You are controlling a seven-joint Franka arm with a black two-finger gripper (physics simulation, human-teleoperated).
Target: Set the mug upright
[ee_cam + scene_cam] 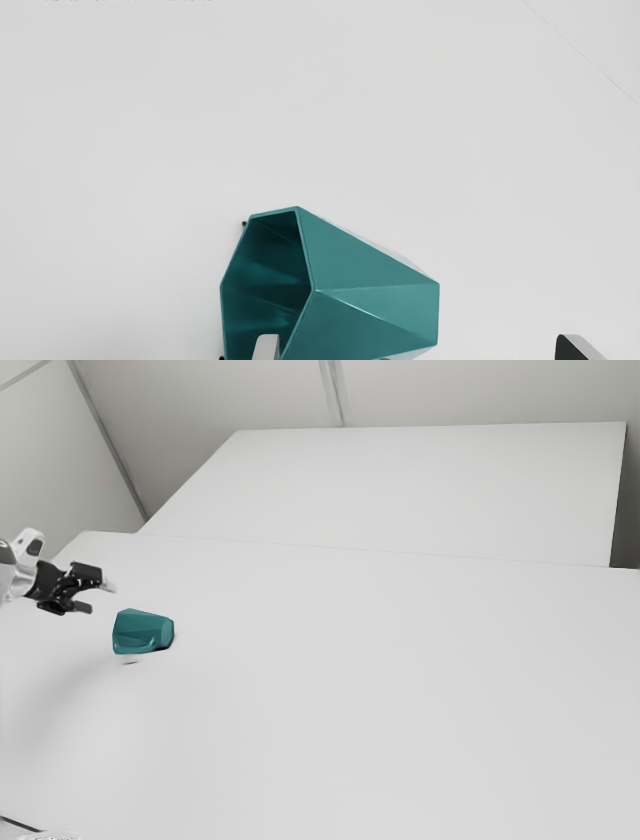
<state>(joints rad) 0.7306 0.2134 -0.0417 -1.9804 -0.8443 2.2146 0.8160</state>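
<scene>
The teal mug (143, 632) lies on its side on the white table (380, 700), toward the exterior view's left. Its body is faceted, wide at the open mouth and narrower at the base. The mouth faces the exterior view's left, the side the arm (14, 568) comes in from, and the wrist view looks partly into its dark inside. The fingers (82, 607) are spread wide apart, with nothing gripped; they hang near the mug's mouth end, apart from it. In the wrist view one fingertip overlaps the mouth, while the other stands out past the base. Beyond the table is another broad white surface (410, 490), with pale walls (200, 395) behind it.
</scene>
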